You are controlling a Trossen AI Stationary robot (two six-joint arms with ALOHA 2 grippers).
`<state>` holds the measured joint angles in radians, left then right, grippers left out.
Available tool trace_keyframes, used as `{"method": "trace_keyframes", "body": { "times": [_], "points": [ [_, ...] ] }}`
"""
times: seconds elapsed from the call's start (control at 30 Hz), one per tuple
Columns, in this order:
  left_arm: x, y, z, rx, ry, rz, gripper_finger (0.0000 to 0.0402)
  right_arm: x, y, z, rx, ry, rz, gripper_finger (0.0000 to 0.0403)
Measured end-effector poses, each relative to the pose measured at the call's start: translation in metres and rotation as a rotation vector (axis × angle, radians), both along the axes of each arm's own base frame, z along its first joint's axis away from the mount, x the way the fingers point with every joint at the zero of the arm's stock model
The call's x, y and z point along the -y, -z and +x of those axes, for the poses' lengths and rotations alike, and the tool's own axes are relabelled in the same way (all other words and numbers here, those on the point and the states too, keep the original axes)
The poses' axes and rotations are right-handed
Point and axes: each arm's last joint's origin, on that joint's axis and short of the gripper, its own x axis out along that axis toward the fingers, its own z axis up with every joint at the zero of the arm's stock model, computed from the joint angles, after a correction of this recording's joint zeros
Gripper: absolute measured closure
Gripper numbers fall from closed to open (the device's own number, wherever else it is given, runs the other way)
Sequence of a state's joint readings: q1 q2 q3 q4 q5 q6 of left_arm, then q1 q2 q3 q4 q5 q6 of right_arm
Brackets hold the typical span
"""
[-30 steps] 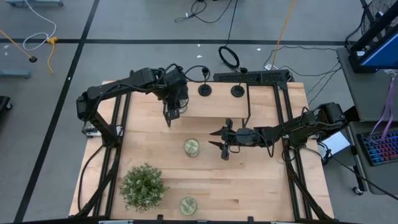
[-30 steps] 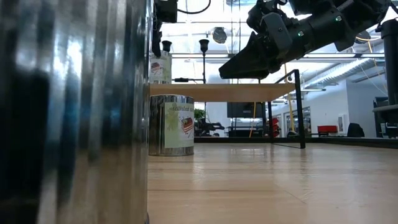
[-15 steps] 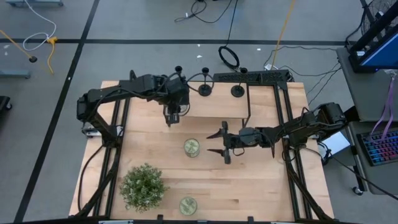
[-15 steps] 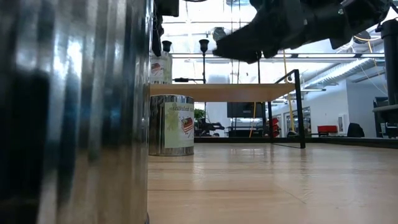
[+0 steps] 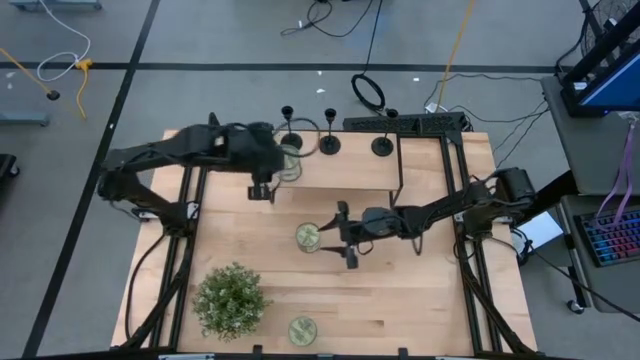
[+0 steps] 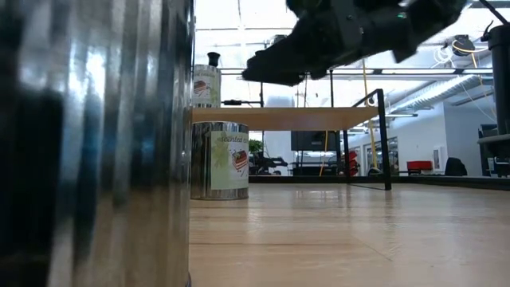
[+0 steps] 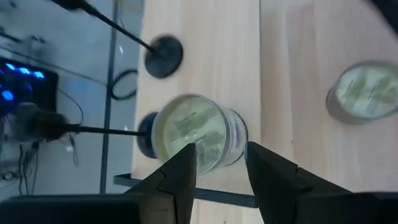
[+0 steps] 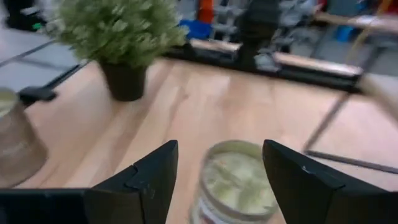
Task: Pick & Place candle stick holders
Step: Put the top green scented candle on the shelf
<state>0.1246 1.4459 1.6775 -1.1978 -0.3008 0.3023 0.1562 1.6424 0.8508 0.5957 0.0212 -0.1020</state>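
Three black candle stick holders [image 5: 290, 138] [image 5: 329, 144] [image 5: 382, 146] stand on their round bases on the raised wooden shelf [image 5: 350, 172] at the far edge. Two of them show in the left wrist view [image 7: 163, 56] [image 7: 146, 132]. A tin can [image 5: 288, 163] stands on the shelf beside them. My left gripper [image 5: 262, 190] is open and empty, left of that can [image 7: 199, 132]. My right gripper [image 5: 344, 237] is open and empty, just right of a second can [image 5: 308, 237] on the table, which shows beyond its fingers in the right wrist view [image 8: 239, 180].
A bushy green potted plant [image 5: 232, 300] stands near the left front, and a third can [image 5: 302, 328] at the front edge fills the low view's left [image 6: 96, 143]. The shelf's black frame post [image 5: 400, 170] rises at its right end. Bare tabletop lies at the right front.
My left gripper has risen, still close by the can on the shelf, which now shows partly uncovered and stands where it was. My right gripper has gone toward the table's left edge, closer to the can on the table.
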Motion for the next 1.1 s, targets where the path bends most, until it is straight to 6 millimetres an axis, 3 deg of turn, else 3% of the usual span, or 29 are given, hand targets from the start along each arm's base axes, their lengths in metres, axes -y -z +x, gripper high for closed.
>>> {"method": "trace_keyframes", "body": {
  "times": [0.1,0.3,0.4,0.6,0.73,1.1],
  "points": [
    [0.005,-0.016,-0.015,0.105,-0.004,-0.002,0.0256,-0.001,0.002,0.017,-0.039,-0.103,-0.034,0.0176],
    [0.015,-0.038,-0.043,0.243,-0.032,-0.039,0.0256,0.006,0.019,0.045,-0.185,-0.147,-0.074,0.0177],
    [0.017,-0.042,-0.051,0.264,-0.03,-0.05,0.0256,0.012,0.028,0.045,-0.265,-0.195,-0.166,0.0177],
    [0.02,-0.044,-0.057,0.28,-0.035,-0.075,0.0256,0.025,0.025,0.044,-0.285,-0.188,-0.208,0.0183],
    [0.022,-0.044,-0.058,0.276,-0.025,-0.073,0.0256,0.03,0.027,0.041,-0.322,-0.184,-0.216,0.022],
    [0.022,-0.044,-0.058,0.273,-0.02,-0.068,0.0256,0.029,0.027,0.04,-0.319,-0.239,-0.26,0.038]
  ]
}}
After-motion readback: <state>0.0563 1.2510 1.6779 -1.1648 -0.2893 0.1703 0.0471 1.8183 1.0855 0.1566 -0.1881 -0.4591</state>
